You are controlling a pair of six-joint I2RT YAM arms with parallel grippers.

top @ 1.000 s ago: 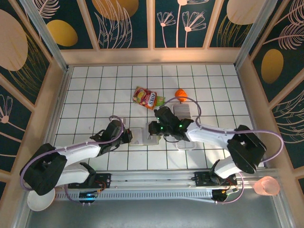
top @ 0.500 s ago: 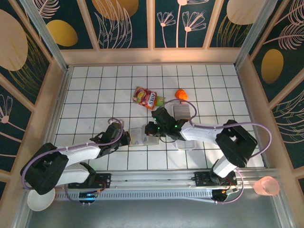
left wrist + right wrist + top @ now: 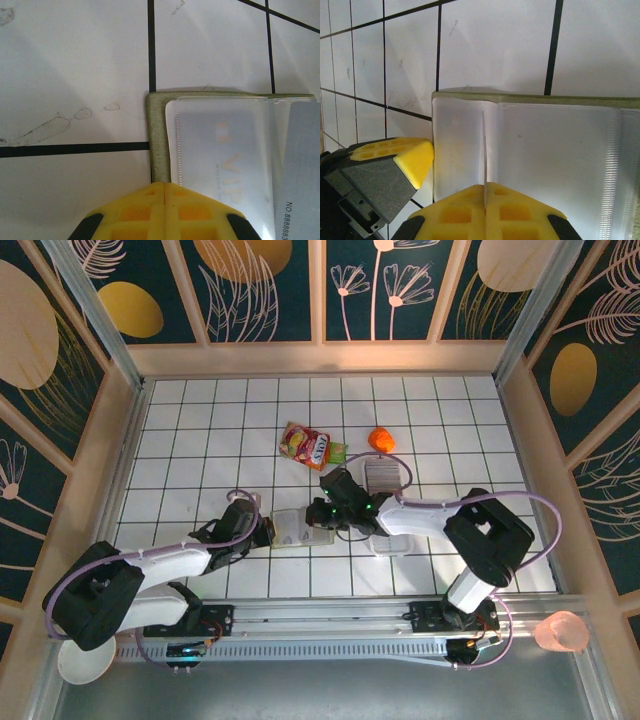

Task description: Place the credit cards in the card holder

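Observation:
The olive-green card holder (image 3: 291, 531) lies open on the tiles, pale inside up. In the left wrist view its green edge (image 3: 158, 131) runs under my left gripper (image 3: 164, 187), which is shut, tips resting on that edge. A clear sleeve holds a pale "VIP" card (image 3: 230, 150), and a grey card (image 3: 300, 165) lies to its right. My right gripper (image 3: 485, 188) is shut on one thin credit card (image 3: 484, 150), held on edge over the holder's inside (image 3: 555, 150). The striped block of credit cards (image 3: 383, 476) sits just behind the right gripper (image 3: 322, 512).
A red snack packet (image 3: 307, 445) and an orange ball (image 3: 381, 438) lie behind the holder. A white tray (image 3: 392, 543) sits partly under the right arm. A pink cup (image 3: 562, 632) and a white bowl (image 3: 85, 662) stand off the table's near corners.
The right gripper has slid a little left with its card, over the holder, and its elbow has swung inward. The left gripper has stayed at the holder's left edge.

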